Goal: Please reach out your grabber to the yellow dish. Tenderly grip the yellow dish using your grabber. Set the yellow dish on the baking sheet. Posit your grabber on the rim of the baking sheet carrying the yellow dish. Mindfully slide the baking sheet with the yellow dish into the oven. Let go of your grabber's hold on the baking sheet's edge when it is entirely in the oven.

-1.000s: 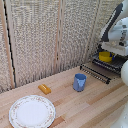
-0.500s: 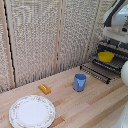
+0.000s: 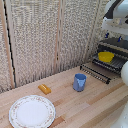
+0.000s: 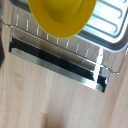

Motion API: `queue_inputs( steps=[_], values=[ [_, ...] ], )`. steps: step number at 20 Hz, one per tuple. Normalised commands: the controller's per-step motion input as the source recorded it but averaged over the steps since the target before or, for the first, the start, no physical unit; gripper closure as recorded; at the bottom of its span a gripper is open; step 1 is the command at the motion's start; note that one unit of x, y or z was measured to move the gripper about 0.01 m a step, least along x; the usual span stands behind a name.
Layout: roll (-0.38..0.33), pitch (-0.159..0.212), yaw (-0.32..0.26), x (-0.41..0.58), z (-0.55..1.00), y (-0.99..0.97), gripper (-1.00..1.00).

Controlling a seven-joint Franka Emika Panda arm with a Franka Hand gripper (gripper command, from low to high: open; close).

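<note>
The yellow dish (image 3: 105, 56) sits on the baking sheet (image 3: 95, 71), a ridged silver tray on a dark rack of thin wire bars sticking out of the front of the oven (image 3: 117, 50) at the exterior view's right. My grabber (image 3: 113, 36) hangs above the dish, apart from it, its dark fingers spread and holding nothing. In the wrist view the dish (image 4: 62, 17) lies just below the camera, over the silver tray and the wire bars (image 4: 85, 50). The fingers do not show there.
A blue cup (image 3: 79, 82) stands on the wooden table (image 3: 95, 107) in front of the sheet. A small orange-yellow block (image 3: 44, 89) and a large white patterned plate (image 3: 32, 111) lie toward the exterior view's left. Woven screens stand behind.
My grabber has risen straight up from the yellow dish. The dish has stayed in place on the sheet.
</note>
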Motion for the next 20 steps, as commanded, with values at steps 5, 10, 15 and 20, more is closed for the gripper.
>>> queue_inputs(
  steps=[5, 10, 15, 20],
  values=[
    [-0.320, 0.075, 0.223, -0.098, -0.06, -0.01, -1.00],
    [-0.375, 0.015, 0.176, -0.051, -0.16, -0.02, -1.00],
    [-0.328, 0.151, 0.154, -0.089, -0.02, 0.12, -1.00],
    [-0.155, 0.351, 0.123, -0.281, 0.07, 0.47, -1.00]
  ],
)
